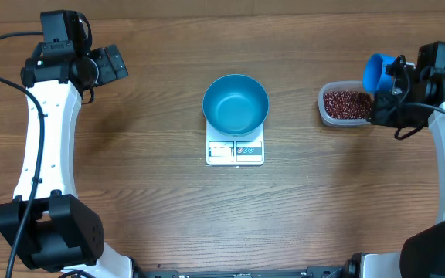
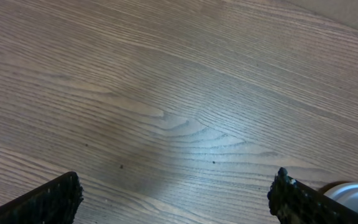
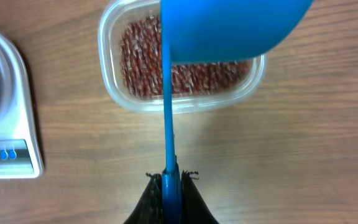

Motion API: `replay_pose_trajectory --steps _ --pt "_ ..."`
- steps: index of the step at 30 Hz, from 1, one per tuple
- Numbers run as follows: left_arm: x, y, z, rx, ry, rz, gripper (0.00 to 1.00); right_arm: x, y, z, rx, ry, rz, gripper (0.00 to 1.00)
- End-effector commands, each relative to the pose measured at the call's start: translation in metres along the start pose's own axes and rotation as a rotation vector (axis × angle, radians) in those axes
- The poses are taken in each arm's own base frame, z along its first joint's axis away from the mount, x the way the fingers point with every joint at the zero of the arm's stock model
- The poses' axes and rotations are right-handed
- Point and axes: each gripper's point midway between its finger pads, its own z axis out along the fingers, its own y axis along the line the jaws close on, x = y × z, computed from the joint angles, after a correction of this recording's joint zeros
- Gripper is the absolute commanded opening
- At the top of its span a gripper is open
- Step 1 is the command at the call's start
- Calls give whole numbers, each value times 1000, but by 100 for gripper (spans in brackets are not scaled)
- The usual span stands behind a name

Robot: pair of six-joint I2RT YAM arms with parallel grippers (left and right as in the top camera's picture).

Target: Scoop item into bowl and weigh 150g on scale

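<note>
Nearest to you, in the middle of the bench (image 1: 130, 154), stands the white scale (image 1: 235, 151), with its display and buttons on the near edge. The blue bowl (image 1: 236, 104) sits on the scale and covers most of its plate; its rim reaches beyond the far edge of the scale.

To the right of the bowl, well apart from it, you see the clear tub (image 1: 324, 108) on the bench. The beans (image 1: 344, 102) lie inside this tub as a loose red-brown layer.

Your right fingers (image 3: 194, 205) are closed tight on the thin handle of the blue scoop (image 1: 378, 72). In the right wrist view the handle runs straight away from the fingers, and the cup of the scoop hangs over the far part of the tub, hiding some of the beans there. From overhead the cup is at the far right corner of the tub and is tilted, its mouth turned to the left. You cannot tell from the pictures if the scoop touches the beans.

Farthest, on the left side, your left fingers (image 2: 48, 199) stand wide apart over bare wood and hold nothing. They are well apart from the bowl and scale.
</note>
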Motion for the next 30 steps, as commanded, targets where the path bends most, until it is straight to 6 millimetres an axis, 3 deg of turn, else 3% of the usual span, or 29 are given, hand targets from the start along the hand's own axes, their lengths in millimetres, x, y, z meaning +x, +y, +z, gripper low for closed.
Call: replay_pose_trajectory --steps 1,4,6,10,19,26,30 --pt "-1 -3 2 9 3 -1 100 -13 6 -41 45 -55 -172 4" --pt "0 -3 2 9 3 -1 100 -17 9 -63 71 -69 -213 4" --pt "0 -3 2 9 3 -1 100 -17 9 -63 81 -67 -230 4" --pt "0 -3 2 9 3 -1 100 -13 1 -52 167 3 -263 4" --pt "0 -3 2 9 3 -1 100 -16 5 -33 427 131 -452 3" --pt "0 -3 2 9 3 -1 100 -1 -14 2 529 317 -392 3" --pt "0 -3 2 9 3 -1 100 1 -20 8 569 328 -348 3"
